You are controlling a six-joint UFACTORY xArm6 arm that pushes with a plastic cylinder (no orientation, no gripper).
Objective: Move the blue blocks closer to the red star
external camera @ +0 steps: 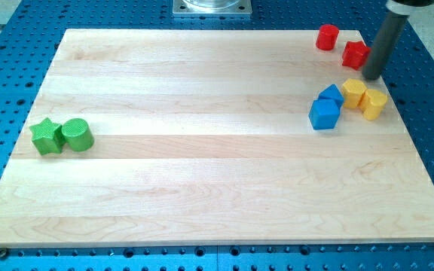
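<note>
My tip, a bare rod holding nothing, sits touching the red star's right side, while both blue blocks lie below-left of that star, well short.

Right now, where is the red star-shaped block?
The red star-shaped block sits near the view's top right, touching my tip, with the red cylinder beside it.

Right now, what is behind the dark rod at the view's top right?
My tip stands at the wooden board edge. The rod covers the right side of the red star-shaped block; only its left part shows. The red cylinder block is uncovered.
</note>
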